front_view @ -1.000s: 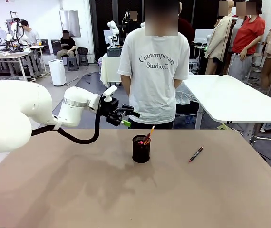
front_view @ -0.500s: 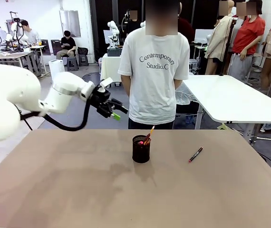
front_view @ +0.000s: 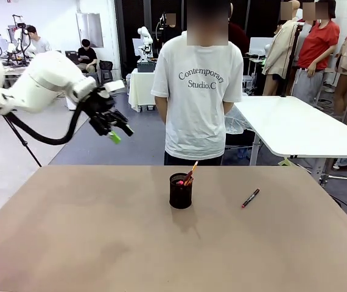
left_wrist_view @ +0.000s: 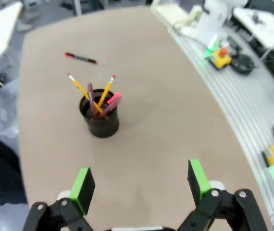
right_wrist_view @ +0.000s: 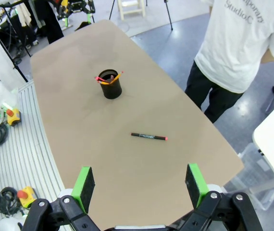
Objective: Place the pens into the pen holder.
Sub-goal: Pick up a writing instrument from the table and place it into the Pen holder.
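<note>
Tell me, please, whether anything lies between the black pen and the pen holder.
Nothing visible does: bare table separates the black pen from the pen holder, which holds other pens.

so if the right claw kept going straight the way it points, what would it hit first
Likely the table right by the black pen, which lies almost dead ahead of the open right claw; nothing stands between. Depth is unclear, so it might touch the pen itself.
</note>
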